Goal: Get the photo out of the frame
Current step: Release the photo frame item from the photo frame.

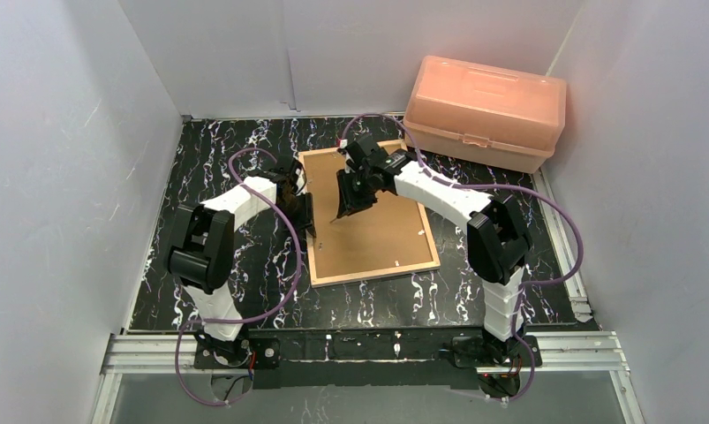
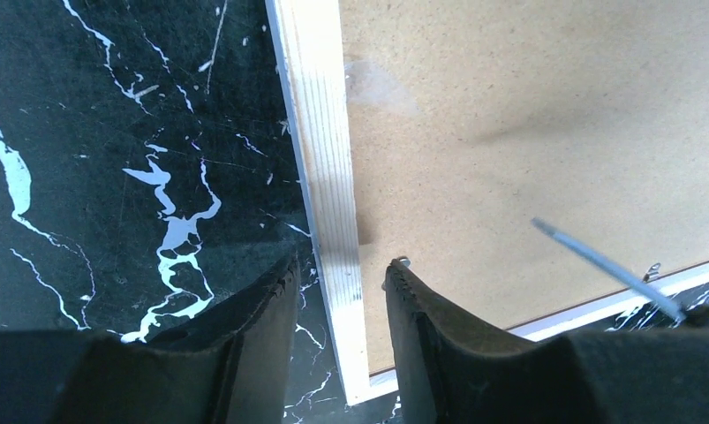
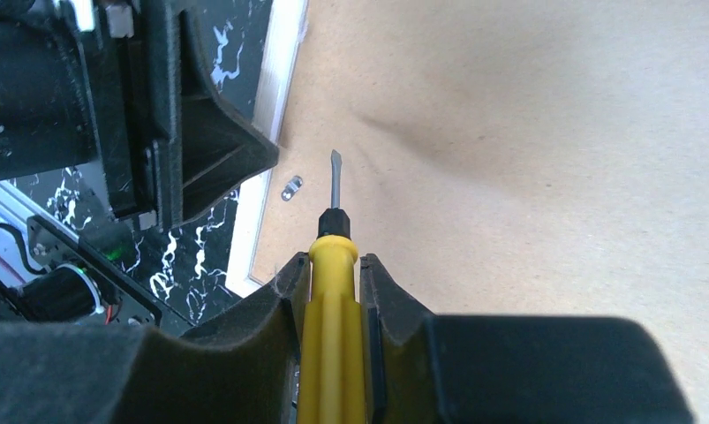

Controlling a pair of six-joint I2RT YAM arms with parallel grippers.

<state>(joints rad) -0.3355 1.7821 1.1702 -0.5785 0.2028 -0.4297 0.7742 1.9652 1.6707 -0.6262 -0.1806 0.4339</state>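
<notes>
The frame [image 1: 377,271] lies face down on the black marble table, its brown backing board [image 1: 368,221] facing up. The photo is hidden beneath the board. My left gripper [image 2: 342,265] is open and straddles the frame's light wood left edge [image 2: 320,132], one finger outside on the table and one over the board, with a gap on each side. My right gripper [image 3: 333,265] is shut on a yellow-handled screwdriver [image 3: 333,300]. Its flat tip hovers over the board close to a small metal tab [image 3: 290,187] by the left edge. The blade [image 2: 598,261] also shows in the left wrist view.
A pink plastic box [image 1: 485,110] stands at the back right, just beyond the frame's far corner. White walls close in the table on three sides. Another metal tab [image 2: 652,272] sits at the board's near edge. The two grippers [image 1: 305,215] [image 1: 350,199] are close together.
</notes>
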